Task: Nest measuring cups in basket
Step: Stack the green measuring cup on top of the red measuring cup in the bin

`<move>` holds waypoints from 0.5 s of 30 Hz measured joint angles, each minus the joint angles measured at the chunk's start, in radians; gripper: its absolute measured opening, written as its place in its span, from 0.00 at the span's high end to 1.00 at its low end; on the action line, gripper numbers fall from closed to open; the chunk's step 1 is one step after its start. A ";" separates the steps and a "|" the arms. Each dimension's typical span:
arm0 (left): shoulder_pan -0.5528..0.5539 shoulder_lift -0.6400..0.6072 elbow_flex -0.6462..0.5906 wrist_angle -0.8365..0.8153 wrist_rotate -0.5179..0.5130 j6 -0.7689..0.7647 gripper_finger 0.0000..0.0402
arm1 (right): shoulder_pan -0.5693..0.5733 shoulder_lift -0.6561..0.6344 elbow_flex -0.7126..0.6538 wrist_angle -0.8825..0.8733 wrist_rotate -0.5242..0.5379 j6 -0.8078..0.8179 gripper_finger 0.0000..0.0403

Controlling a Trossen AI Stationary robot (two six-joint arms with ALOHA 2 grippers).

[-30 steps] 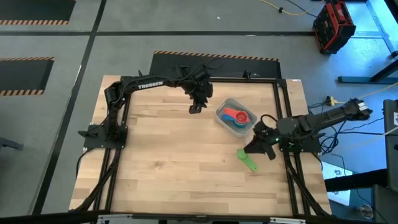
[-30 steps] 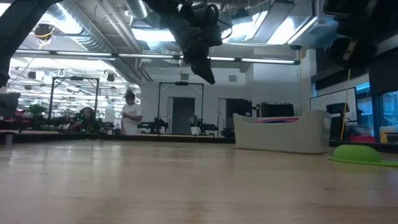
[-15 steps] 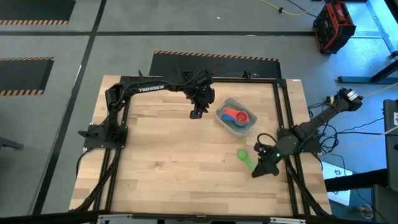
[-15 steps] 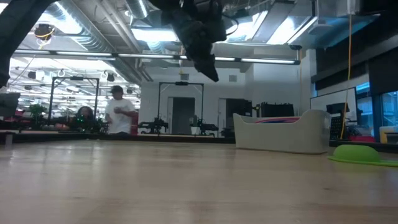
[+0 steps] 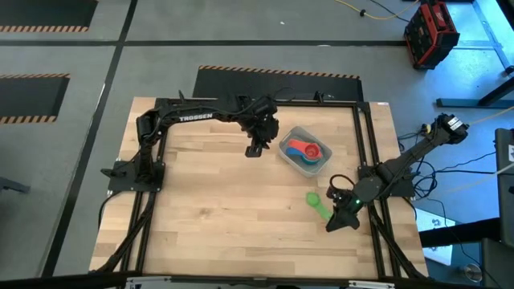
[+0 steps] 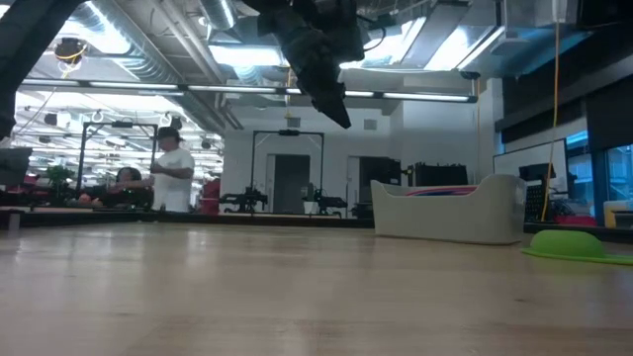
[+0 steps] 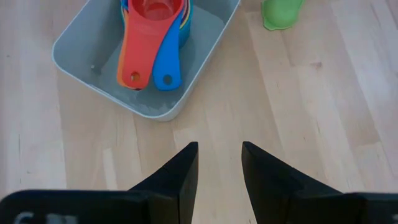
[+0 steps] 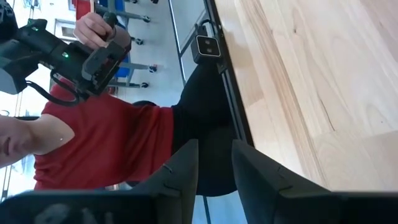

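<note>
The pale grey basket [image 5: 298, 132] [image 7: 144, 106] [image 6: 447, 222] stands on the right half of the table. Nested cups [image 5: 303, 150] [image 7: 153, 18] sit in it: a red one on top, blue and other colours under it, handles side by side. A green cup [image 5: 319, 205] [image 7: 281, 12] [image 6: 574, 244] lies alone on the wood, nearer the near edge. My left gripper [image 5: 255, 148] [image 7: 219, 167] [image 6: 330, 99] hangs open above the table, just left of the basket. My right gripper [image 5: 336, 222] [image 8: 214, 163] is open and empty near the table's right edge, right of the green cup.
Bare wood lies left of and in front of the basket. Black frame rails [image 5: 365, 152] run along the table's edges. Past the near right edge, a person in a red shirt [image 8: 106, 146] holds a controller. People stand far off in the room [image 6: 173, 178].
My right gripper has swung from beside the green cup's far-right side toward the table's near edge, ending right of the cup. The green cup has stayed put. My left gripper has drifted slightly toward the near edge, still open. A person in the background has walked left.
</note>
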State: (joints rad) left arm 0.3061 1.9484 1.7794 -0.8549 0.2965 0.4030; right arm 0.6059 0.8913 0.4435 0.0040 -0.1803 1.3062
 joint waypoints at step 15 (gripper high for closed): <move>0.003 0.000 0.000 0.001 -0.001 0.000 0.71 | 0.000 0.000 0.000 0.005 -0.016 -0.009 0.73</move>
State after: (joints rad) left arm 0.3088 1.9484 1.7794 -0.8543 0.2958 0.4034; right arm 0.6056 0.8913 0.4435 0.0093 -0.1959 1.2968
